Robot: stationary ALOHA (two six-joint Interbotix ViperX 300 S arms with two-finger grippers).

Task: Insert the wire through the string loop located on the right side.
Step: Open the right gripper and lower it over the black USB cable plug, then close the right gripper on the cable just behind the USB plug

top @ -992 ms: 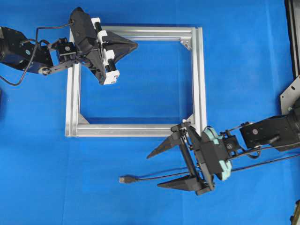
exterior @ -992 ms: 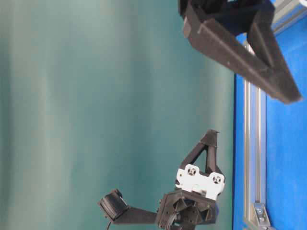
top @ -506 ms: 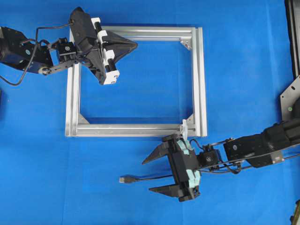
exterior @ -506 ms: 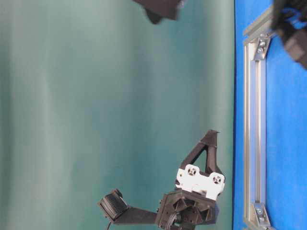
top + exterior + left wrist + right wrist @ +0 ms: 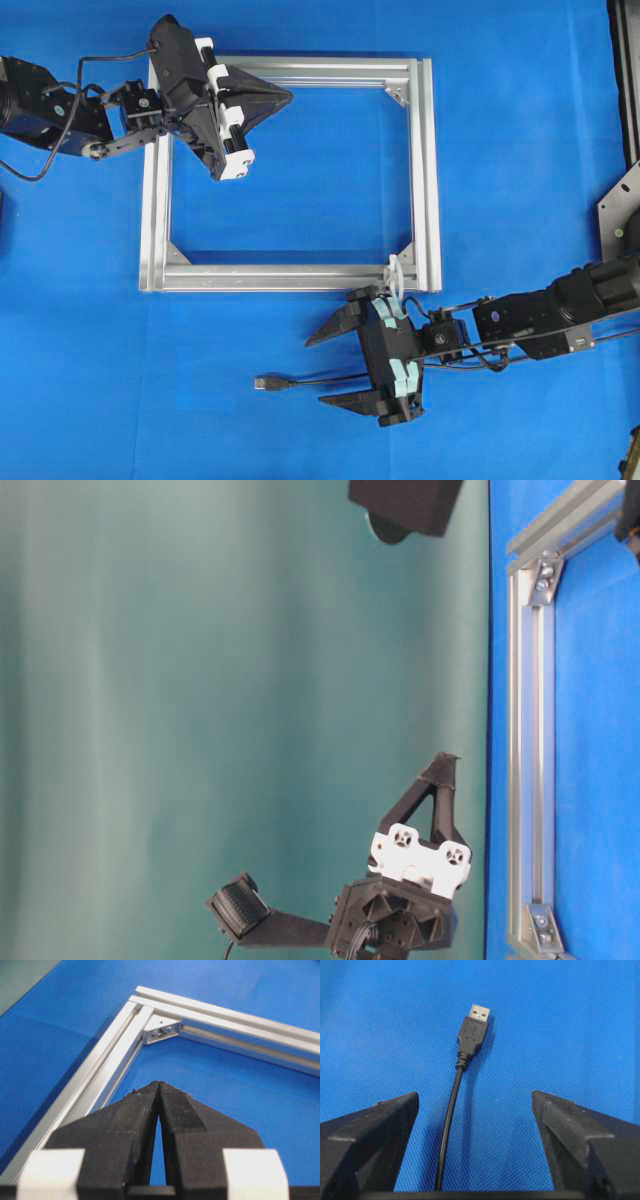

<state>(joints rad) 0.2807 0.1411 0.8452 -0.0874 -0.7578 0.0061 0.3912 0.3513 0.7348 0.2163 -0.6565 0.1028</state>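
We are working on a blue worktop (image 5: 520, 130) that is filling the overhead view, with a plain green wall behind it in the table-level view. The largest thing on it is the silver aluminium frame (image 5: 427, 170), lying flat as an open square. Our left tool (image 5: 283, 97) is hovering over the frame's upper left part with its fingers pressed together, holding nothing; the left wrist view is showing the two tips meeting above the blue mat inside the frame.

Our right tool (image 5: 314, 370) is sitting below the frame's lower rail, its fingers spread wide and nothing between them being gripped. The wire (image 5: 320, 379) is lying on the mat just below the frame, running leftward to its plug (image 5: 472, 1032), and in the right wrist view the cable is passing between the open fingers, nearer the left one. The string loop (image 5: 394, 274) is standing upright at the frame's lower right corner, just above the right tool's wrist.

We are judging this as the pick-up step: the tool is straddling the wire but not yet closing on it. Next we are needing to close on the cable close behind the plug, lift it, and aim the tip at the small loop.
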